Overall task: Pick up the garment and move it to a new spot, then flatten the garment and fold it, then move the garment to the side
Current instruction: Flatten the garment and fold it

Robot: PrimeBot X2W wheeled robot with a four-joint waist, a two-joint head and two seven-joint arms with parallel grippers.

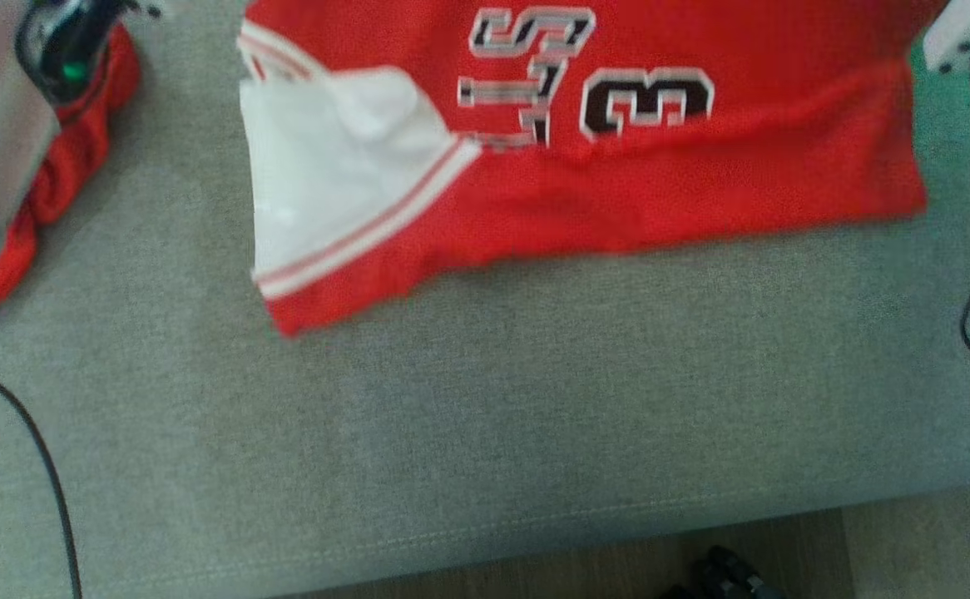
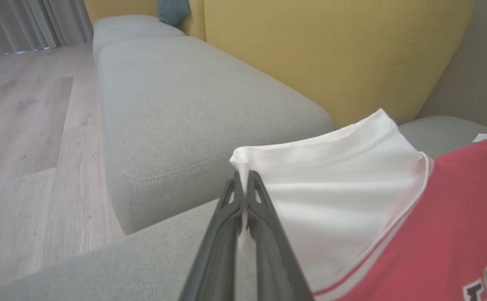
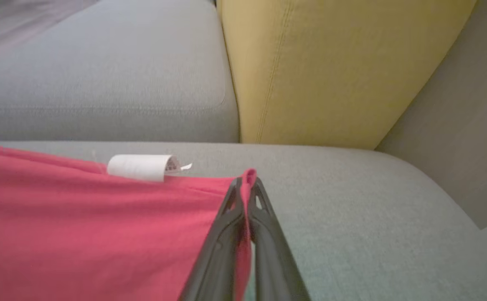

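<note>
The garment (image 1: 701,183) is a red jersey with black-and-white lettering and a white sleeve (image 1: 327,183), spread across the far part of the grey sofa seat (image 1: 485,399). In the left wrist view my left gripper (image 2: 242,179) is shut on the corner of the white sleeve (image 2: 331,184), with the red body (image 2: 456,217) to the right. In the right wrist view my right gripper (image 3: 247,184) is shut on a red edge of the garment (image 3: 80,217), beside a curled white label (image 3: 139,166). The head view is blurred and cuts off both sets of fingertips at the top.
Yellow back cushions (image 2: 331,54) (image 3: 331,62) rise behind the seat. Wooden floor (image 2: 22,125) lies beyond the sofa's end. A black cable (image 1: 36,449) crosses the seat at the lower left. Red cloth (image 1: 61,183) hangs by my left forearm. The seat's front edge (image 1: 535,532) runs near the bottom.
</note>
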